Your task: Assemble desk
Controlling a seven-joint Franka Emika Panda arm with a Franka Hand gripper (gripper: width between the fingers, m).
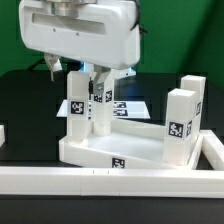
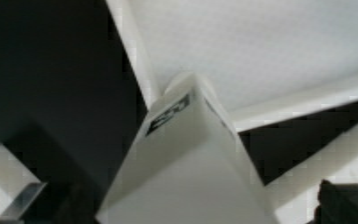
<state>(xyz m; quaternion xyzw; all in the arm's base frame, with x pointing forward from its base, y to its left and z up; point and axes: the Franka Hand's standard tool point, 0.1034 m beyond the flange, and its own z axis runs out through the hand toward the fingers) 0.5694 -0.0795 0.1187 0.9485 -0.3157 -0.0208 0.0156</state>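
Black counter [image 1: 20, 95] fills the background, fenced along the near edge by a long white border rail [image 1: 100, 180]. From the exterior view, the desk's slab [image 1: 115, 150] lies flat inside that rail with its rim up. Four legs stand on it with their long axes vertical: two at the exterior view's right [image 1: 180, 125] and two close together toward the left, a front leg [image 1: 77, 108] and a second leg [image 1: 100, 105] just behind it. The gripper [image 1: 82, 70] hangs directly above that left pair, and its target, the front leg, is already between its fingers.

From the wrist view, one upright leg [image 2: 185, 160] rises between the dark fingertips [image 2: 19, 203], its tag facing the camera and the slab's white face [image 2: 265, 50] beyond. The jaws stand wide, released, apparently touching nothing, though the blur here makes contact hard to rule out.
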